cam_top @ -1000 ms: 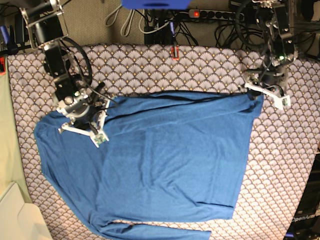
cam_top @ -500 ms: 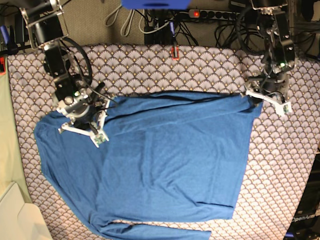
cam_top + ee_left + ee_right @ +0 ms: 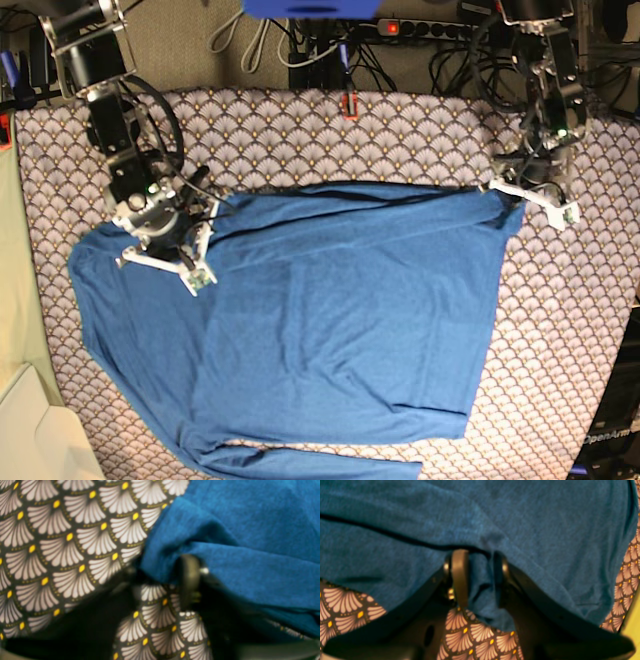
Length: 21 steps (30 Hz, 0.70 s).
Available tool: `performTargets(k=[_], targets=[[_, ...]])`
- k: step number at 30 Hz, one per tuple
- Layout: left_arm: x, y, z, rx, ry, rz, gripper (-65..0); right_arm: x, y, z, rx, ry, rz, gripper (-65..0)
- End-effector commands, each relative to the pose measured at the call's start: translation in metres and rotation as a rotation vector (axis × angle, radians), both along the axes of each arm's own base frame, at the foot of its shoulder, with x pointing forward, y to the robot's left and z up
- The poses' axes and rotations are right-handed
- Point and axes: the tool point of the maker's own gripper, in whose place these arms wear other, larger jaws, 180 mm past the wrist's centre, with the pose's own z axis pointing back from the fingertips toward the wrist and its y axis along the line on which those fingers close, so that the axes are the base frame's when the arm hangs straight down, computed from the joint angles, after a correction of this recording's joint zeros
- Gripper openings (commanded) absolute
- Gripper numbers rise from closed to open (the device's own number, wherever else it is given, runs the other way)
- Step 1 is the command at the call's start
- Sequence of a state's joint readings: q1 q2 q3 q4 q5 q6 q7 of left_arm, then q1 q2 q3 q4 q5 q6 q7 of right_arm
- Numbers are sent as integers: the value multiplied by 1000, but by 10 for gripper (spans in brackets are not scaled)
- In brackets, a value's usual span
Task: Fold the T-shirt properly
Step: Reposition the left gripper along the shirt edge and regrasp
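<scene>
The blue T-shirt (image 3: 340, 320) lies spread flat on the scallop-patterned cloth (image 3: 400, 130), with one long sleeve running along the bottom edge. My left gripper (image 3: 505, 192) is at its upper right corner. In the left wrist view the left gripper (image 3: 160, 567) has its jaws drawn in around a bunched fold of the T-shirt (image 3: 250, 530); one finger is blurred. My right gripper (image 3: 165, 245) sits on the upper left part of the shirt near the shoulder. In the right wrist view the right gripper (image 3: 480, 565) is part open around a fold of the T-shirt (image 3: 470, 512).
Cables and a power strip (image 3: 420, 30) run behind the table's far edge. A small red item (image 3: 350, 103) lies on the cloth at the back. A cream-coloured object (image 3: 30, 430) sits at the bottom left, beside a pale green strip (image 3: 12, 250).
My left arm has shifted slightly at the shirt's upper right corner and its jaws have narrowed onto the fabric. The right arm and the shirt's body have not moved.
</scene>
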<state>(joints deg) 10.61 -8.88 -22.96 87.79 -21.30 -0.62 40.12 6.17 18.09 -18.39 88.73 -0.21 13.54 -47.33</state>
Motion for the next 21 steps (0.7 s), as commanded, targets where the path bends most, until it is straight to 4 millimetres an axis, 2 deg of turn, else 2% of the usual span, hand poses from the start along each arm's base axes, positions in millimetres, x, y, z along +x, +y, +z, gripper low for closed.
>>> performTargets(k=[1, 2, 5, 7, 13, 15, 21], targets=[[9, 5, 13, 19, -42, -2, -590, 13, -1, 16, 2, -56, 5, -465], [9, 5, 13, 19, -42, -1, -650, 13, -1, 16, 3, -57, 5, -465], [9, 6, 14, 14, -45, 3, -626, 14, -1, 17, 3, -59, 5, -465], [12, 5, 22, 20, -64, -1, -648, 14, -1, 17, 3, -60, 6, -465], [27, -1, 60, 48, -166, -24, -645, 14, -1, 17, 4, -61, 6, -465], [39, -2, 74, 52, -208, -28, -645, 14, -1, 17, 4, -61, 6, -465], [58, 2, 65, 23, -196, -5, -645, 14, -1, 17, 4, -61, 6, -465]])
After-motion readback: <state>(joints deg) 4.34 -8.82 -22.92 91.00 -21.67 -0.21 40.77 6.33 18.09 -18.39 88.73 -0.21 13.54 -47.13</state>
